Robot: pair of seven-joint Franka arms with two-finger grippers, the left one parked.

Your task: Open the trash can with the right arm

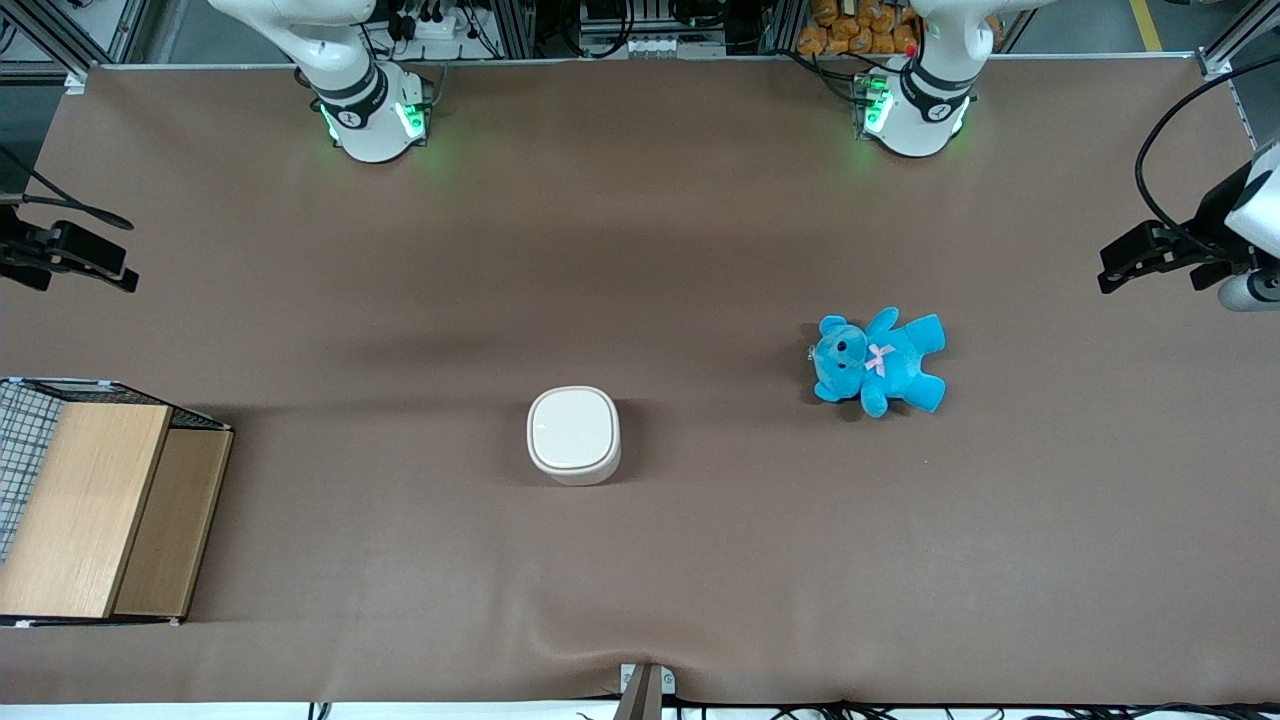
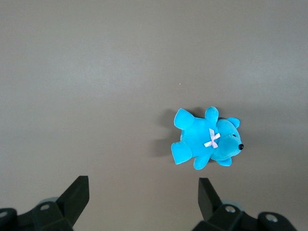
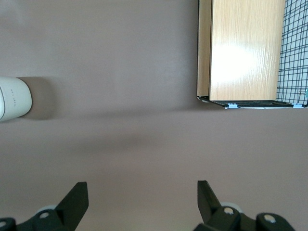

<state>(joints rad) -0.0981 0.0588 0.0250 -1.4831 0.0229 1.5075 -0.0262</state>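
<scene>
The cream-white trash can [image 1: 573, 435] stands near the middle of the brown table with its flip lid shut flat. Only its rounded edge shows in the right wrist view [image 3: 13, 97]. My right gripper [image 1: 110, 268] hangs high over the working arm's end of the table, well apart from the can and farther from the front camera than the wooden box. In the right wrist view the gripper [image 3: 142, 185] is open and empty, with bare table between its fingers.
A wooden box with wire mesh [image 1: 100, 500] sits at the working arm's end of the table and also shows in the right wrist view [image 3: 240, 48]. A blue teddy bear [image 1: 880, 360] lies toward the parked arm's end, also in the left wrist view [image 2: 207, 142].
</scene>
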